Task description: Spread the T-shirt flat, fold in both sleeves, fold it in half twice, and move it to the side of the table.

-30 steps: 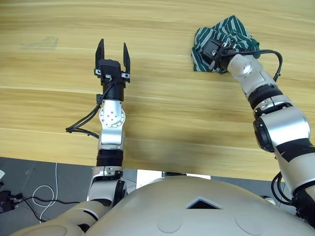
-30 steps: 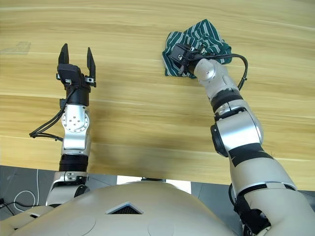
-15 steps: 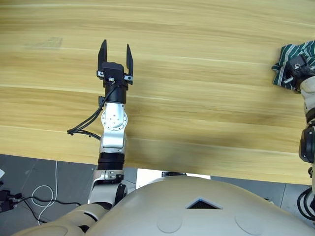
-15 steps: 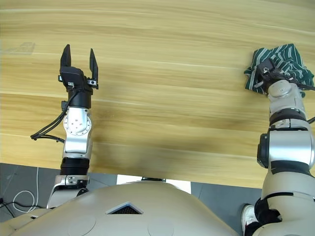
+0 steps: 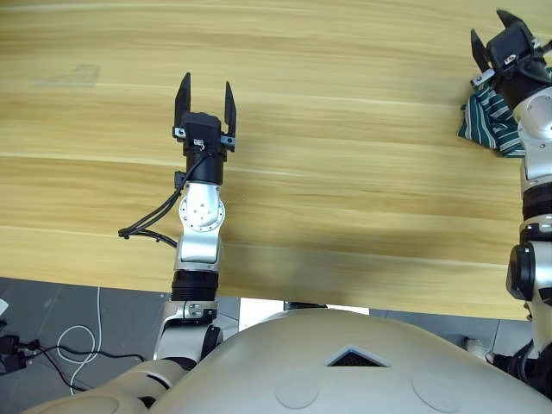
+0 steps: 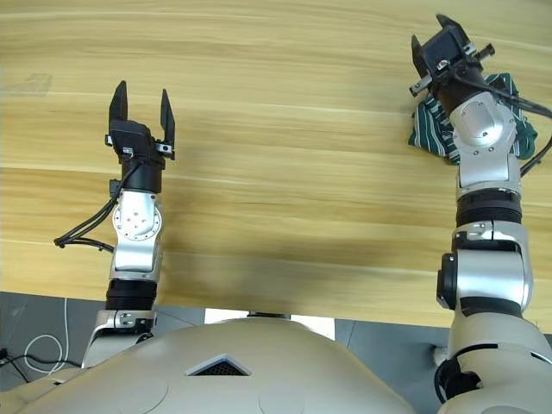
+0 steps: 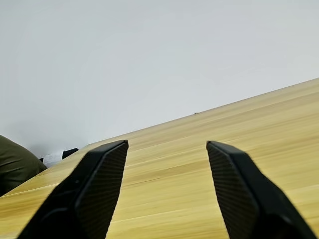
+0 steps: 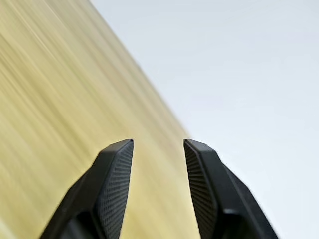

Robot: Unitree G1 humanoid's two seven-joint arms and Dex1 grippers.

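Right eye view: a green striped T-shirt lies bunched on the right side of the wooden table, partly hidden under the right arm; the right gripper sits just beyond it, fingers apart, holding nothing; the left gripper hovers well apart on the left, fingers wide, empty.

the t-shirt is dark green with white stripes, the table pale wood grain.

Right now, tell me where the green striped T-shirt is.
Head views: the green striped T-shirt lies bunched on the wooden table's right side, partly under the right arm, by the open right hand.
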